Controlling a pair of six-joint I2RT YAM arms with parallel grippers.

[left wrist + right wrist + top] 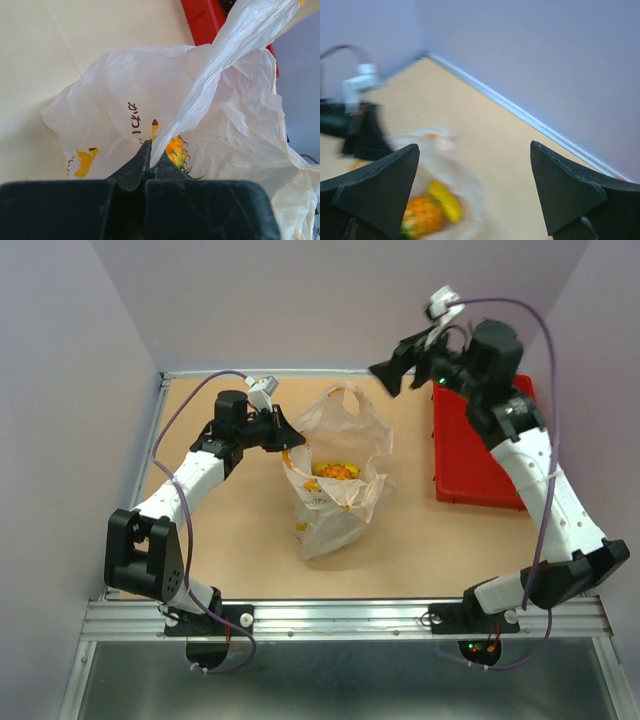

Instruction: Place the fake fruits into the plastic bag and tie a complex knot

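The left gripper (149, 146) has its two fingers pressed together, and a fold of the plastic bag (225, 125) is pinched between their tips. In the top view this gripper (289, 438) is at the left edge of the bag (335, 485), which stands open near the middle of the table (220, 540).

Just beside the closed tips, a short line of dark printed characters (133, 120) runs down the film; they look like Japanese letters, but I cannot read them surely. Orange printed marks (85, 160) are lower on the same side.

Inside the bag lies the pineapple (176, 150), orange-yellow with some green, seen through the opening (335, 472).

The right gripper (475, 190) has its fingers wide apart and nothing is between them. It hangs in the air (400, 365) over the far edge of the table, well apart from the bag. From its blurred view the pineapple (422, 215) and a yellow oblong fruit (445, 200) show in the bag (445, 150).

The red tray (480, 460) lies right of the bag; what is in it I cannot tell.
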